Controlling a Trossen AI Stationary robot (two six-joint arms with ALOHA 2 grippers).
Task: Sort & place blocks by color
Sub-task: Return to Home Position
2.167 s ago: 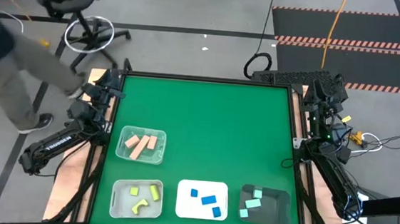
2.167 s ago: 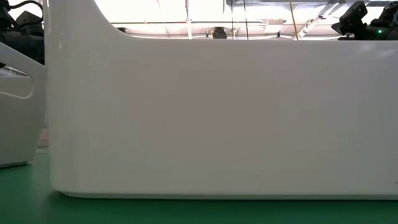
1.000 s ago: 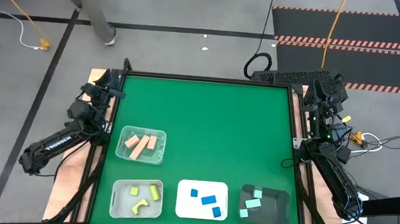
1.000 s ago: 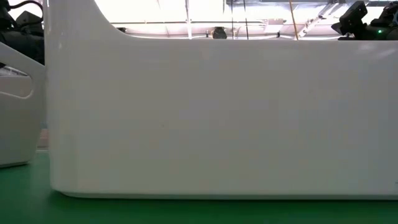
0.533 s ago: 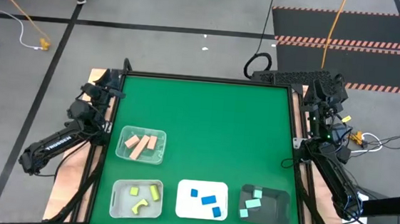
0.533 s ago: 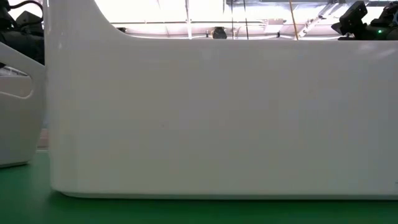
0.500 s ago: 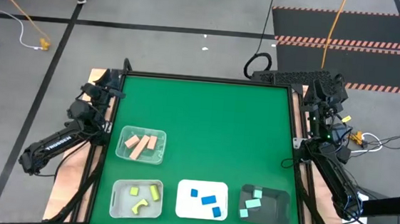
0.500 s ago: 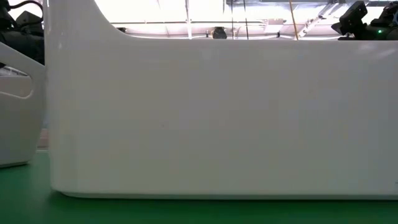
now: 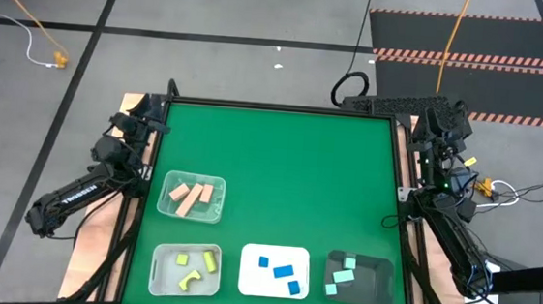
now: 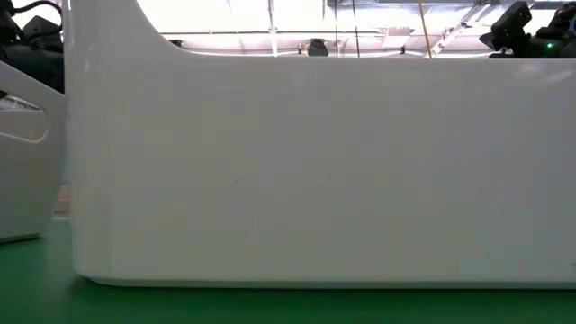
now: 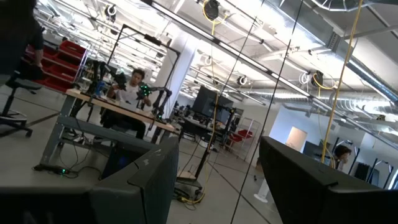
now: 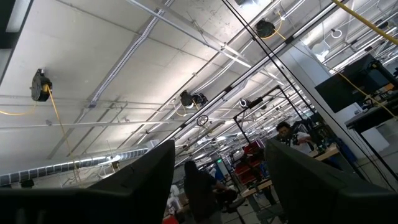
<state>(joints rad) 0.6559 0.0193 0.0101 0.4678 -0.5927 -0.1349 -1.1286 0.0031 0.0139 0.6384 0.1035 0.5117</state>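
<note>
Lying in trays (image 9: 163, 205), blocks (image 9: 190, 196) are being left alone. Beside the table (image 9: 280, 172), left gripper (image 11: 217, 152) and right gripper (image 12: 221, 149) are being held spread.

table top (image 9: 280, 172): matt, felt-like cloth | white tray (image 10: 315, 180): smooth glossy plastic | clear trays (image 9: 163, 277): translucent plastic | table edge (image 9: 93, 259): bare wood | blocks (image 9: 284, 271): matt, smooth

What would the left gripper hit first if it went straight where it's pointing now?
Probably nothing: the left gripper points upward into open air, and the way looks free.
</note>
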